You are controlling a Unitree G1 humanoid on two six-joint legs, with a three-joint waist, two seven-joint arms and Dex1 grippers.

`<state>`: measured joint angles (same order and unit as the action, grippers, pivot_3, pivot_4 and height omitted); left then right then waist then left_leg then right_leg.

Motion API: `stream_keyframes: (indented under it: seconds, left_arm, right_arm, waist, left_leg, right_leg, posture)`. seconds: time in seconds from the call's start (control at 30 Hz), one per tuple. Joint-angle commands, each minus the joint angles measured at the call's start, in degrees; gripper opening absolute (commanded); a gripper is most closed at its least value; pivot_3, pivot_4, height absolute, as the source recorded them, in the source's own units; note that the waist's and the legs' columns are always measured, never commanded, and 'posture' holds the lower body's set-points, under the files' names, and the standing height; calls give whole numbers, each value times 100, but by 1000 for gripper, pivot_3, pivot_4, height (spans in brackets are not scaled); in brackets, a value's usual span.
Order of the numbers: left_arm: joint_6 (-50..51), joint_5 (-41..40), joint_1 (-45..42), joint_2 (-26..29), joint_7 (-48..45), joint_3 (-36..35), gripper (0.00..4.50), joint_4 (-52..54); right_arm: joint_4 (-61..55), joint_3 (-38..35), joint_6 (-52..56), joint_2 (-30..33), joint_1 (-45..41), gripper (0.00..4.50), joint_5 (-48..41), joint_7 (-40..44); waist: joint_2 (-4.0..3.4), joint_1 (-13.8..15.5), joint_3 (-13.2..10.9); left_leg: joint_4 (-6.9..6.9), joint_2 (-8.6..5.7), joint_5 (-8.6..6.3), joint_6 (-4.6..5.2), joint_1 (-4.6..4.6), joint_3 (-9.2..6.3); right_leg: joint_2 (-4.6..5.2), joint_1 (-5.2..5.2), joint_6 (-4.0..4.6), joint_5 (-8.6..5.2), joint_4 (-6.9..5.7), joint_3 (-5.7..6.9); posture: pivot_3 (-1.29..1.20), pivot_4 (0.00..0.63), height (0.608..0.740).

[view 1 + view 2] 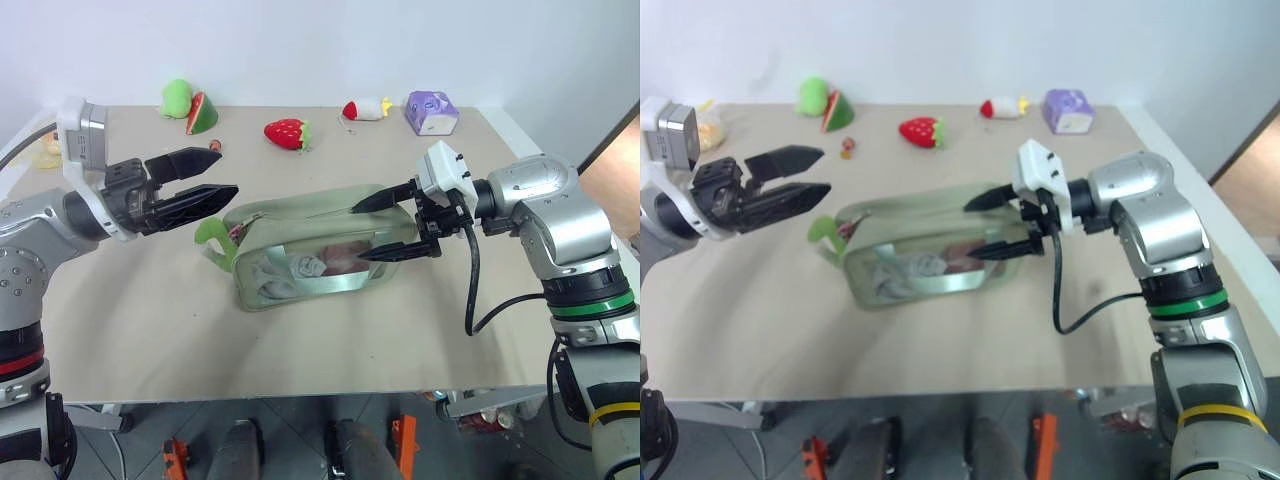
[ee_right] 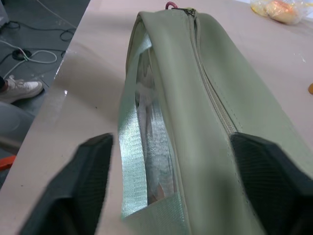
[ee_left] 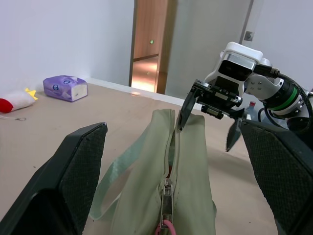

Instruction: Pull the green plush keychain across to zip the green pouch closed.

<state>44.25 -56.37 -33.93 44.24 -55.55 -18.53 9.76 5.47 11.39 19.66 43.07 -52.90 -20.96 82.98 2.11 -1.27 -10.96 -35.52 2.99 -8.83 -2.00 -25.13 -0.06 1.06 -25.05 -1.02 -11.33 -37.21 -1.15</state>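
We are at the setup step: the pouch lies mid-worktop, our right hand straddling its far end with fingers spread, not yet clamped. The keychain hangs at the other end, just beside our open left hand. Next we need to pinch it and pull across.

strawberry plush | purple tissue pack | watermelon plush | table
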Motion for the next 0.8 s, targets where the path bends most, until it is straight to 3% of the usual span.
stream_keyframes:
  seconds: [0.03,0.1,0.13,0.27,0.6,0.8]
  left_arm:
    - [-46,-100,-20,16,47,-131,4500,184]
    - [-55,-115,-15,-5,84,-148,4500,200]
    - [-62,-128,1,-22,115,-170,4500,218]
    - [-81,-180,69,-71,239,-238,4500,288]
    - [-130,-322,171,-103,490,-406,4500,427]
    - [-172,-574,155,-110,679,-696,4500,369]
  right_arm:
    - [35,52,-202,46,-82,2397,229,110]
    - [61,117,-289,52,-98,1553,370,141]
    - [48,174,-360,74,-107,1432,453,185]
    - [27,252,-529,98,-152,16,647,305]
    - [97,229,-636,76,-199,16,780,478]
    - [704,3,-587,-205,-629,16,977,-148]
  waist:
    - [0,0,0]
    - [0,0,0]
    - [0,0,0]
    - [0,0,0]
    - [0,0,0]
    - [0,-2,0]
  left_leg:
    - [0,0,0,0,0,0]
    - [-2,0,0,0,1,0]
    - [-2,0,0,0,1,0]
    - [-2,0,1,-1,1,0]
    - [-9,0,1,-2,2,0]
    - [-13,0,6,-8,2,1]
  right_leg:
    - [0,0,0,0,-1,0]
    - [0,0,0,0,-2,0]
    - [0,0,0,0,-2,0]
    - [0,1,0,1,-2,0]
    - [1,4,-2,2,-2,0]
    - [0,3,8,6,-3,-2]
  posture:
    - [0,150,740]
    - [0,150,740]
    - [0,150,740]
    - [0,150,740]
    - [0,150,740]
    - [0,150,740]
